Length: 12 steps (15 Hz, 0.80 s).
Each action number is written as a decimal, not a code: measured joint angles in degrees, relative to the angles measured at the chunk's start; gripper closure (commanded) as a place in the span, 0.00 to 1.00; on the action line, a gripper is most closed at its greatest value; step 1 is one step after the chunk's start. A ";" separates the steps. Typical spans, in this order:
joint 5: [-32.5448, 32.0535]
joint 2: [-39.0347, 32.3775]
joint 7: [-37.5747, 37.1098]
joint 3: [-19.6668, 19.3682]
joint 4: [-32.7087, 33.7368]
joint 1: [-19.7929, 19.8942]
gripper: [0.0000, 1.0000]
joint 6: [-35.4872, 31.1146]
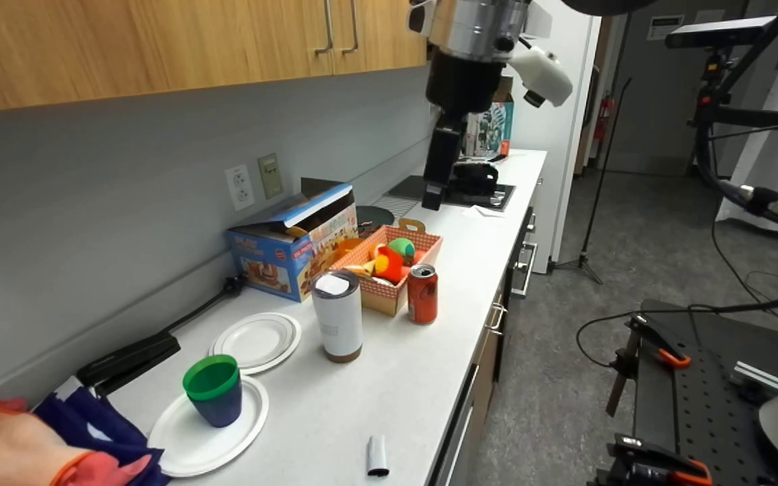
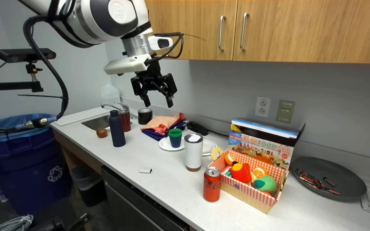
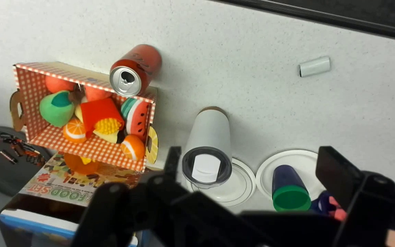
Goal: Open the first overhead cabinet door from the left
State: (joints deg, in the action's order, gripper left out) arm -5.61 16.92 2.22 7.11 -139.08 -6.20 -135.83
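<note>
The overhead cabinet's left door (image 2: pixel 194 29) is light wood and shut; it also shows in an exterior view (image 1: pixel 159 47). Its upright metal bar handle (image 2: pixel 221 33) sits near its lower right corner, and shows in an exterior view too (image 1: pixel 327 27). The right door (image 2: pixel 313 32) is shut, with its own handle (image 2: pixel 244 31) beside the first. My gripper (image 2: pixel 158 102) points down, open and empty, lower than the cabinet's bottom edge and apart from the handles. The arm hides the left door's left part in an exterior view. The wrist view (image 3: pixel 249 154) shows the spread fingers above the counter, no cabinet.
On the counter (image 2: pixel 169 179) stand a white tumbler (image 2: pixel 193 152), a red can (image 2: pixel 212 184), a checkered toy-food box (image 2: pixel 249 189), a play-food carton (image 2: pixel 262 144), a green-and-blue cup (image 2: pixel 175 138) on a plate, and a dark bottle (image 2: pixel 117 128). A camera stand (image 1: pixel 720 40) rises nearby.
</note>
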 measured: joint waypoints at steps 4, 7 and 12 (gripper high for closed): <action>-0.03 0.82 -0.02 -0.17 -0.91 0.00 0.00 0.02; -3.37 1.88 -2.73 0.82 -0.70 0.03 0.00 0.73; -10.86 9.43 -9.88 5.48 -0.37 0.06 0.00 3.89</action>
State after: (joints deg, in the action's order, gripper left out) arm -16.47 26.35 -7.66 12.58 -139.45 -6.14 -131.95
